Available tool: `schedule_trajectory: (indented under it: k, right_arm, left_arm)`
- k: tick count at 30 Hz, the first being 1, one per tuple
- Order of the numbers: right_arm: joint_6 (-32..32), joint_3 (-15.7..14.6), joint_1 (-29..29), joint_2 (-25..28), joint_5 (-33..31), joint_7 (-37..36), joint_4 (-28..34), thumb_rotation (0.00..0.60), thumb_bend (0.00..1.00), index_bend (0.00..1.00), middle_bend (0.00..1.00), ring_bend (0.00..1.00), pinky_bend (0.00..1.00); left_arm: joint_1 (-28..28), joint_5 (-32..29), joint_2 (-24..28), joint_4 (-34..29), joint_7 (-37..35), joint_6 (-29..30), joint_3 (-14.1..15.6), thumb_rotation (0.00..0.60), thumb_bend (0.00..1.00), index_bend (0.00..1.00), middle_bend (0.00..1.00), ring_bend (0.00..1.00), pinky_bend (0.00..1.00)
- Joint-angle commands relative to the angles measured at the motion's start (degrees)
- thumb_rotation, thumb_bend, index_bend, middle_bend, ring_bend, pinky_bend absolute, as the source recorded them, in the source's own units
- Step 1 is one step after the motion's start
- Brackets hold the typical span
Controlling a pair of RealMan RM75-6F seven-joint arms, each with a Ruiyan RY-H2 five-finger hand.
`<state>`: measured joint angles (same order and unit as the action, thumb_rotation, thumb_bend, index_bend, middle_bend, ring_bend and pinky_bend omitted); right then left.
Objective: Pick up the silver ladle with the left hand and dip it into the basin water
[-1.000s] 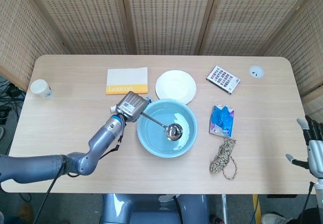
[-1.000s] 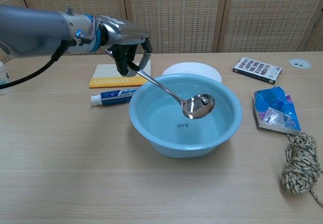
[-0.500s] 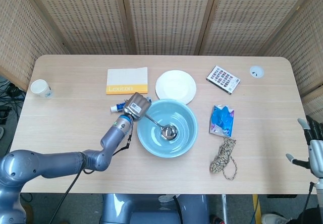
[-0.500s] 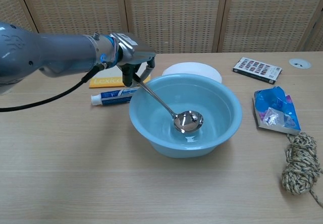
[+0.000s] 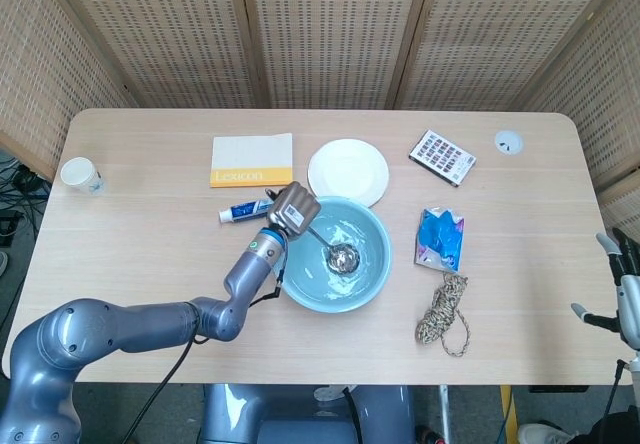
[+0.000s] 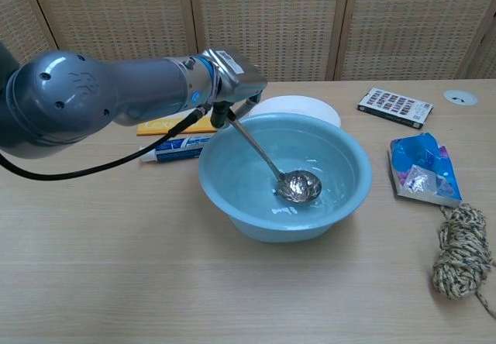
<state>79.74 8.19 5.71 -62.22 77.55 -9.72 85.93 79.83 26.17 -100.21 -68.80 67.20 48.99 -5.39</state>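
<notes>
Rope bundle (image 6: 463,260): on desk (image 6: 116,282), nearest, at 4 o'clock of basin
Basin (image 6: 284,175), light blue, holds water
Silver ladle (image 6: 299,185): bowl dipped in the water, handle rising toward 10 o'clock
My left robot hand (image 6: 229,88): over basin rim at 10 o'clock, pinching the ladle handle
My right robot hand (image 5: 622,289): desk edge, fingers spread, holding nothing
Toothpaste tube (image 5: 244,209): left of basin; white plate (image 5: 347,171): behind basin

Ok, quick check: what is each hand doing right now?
Left hand: holds the silver ladle by its handle, bowl down in the blue basin.
Right hand: holds nothing, fingers apart, at the table's edge.
</notes>
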Motion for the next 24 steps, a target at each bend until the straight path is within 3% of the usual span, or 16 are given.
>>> schedule_trajectory:
  k: [1, 12, 24]
  right_arm:
    - [-0.29, 0.10, -0.02, 0.12, -0.30, -0.72, -0.37, 0.600, 0.00, 0.00, 0.00, 0.00, 0.00]
    - [-0.01, -0.07, -0.26, 0.43, 0.13, -1.27, -0.17, 0.600, 0.00, 0.00, 0.00, 0.00, 0.00]
    - [0.44, -0.07, -0.55, 1.15, 0.44, -1.93, 0.53, 0.600, 0.00, 0.00, 0.00, 0.00, 0.00]
  left_arm:
    - [0.93, -1.60, -0.45, -0.15, 1.29, 0.55, -0.37, 0.600, 0.65, 0.97, 0.94, 1.00, 1.00]
    - [1.76, -4.57, -1.38, 0.18, 3.79, 1.52, 0.01, 0.600, 0.65, 0.97, 0.94, 1.00, 1.00]
    - [1.50, -4.94, -1.15, -1.25, 1.65, 0.44, -1.04, 0.600, 0.65, 0.97, 0.94, 1.00, 1.00]
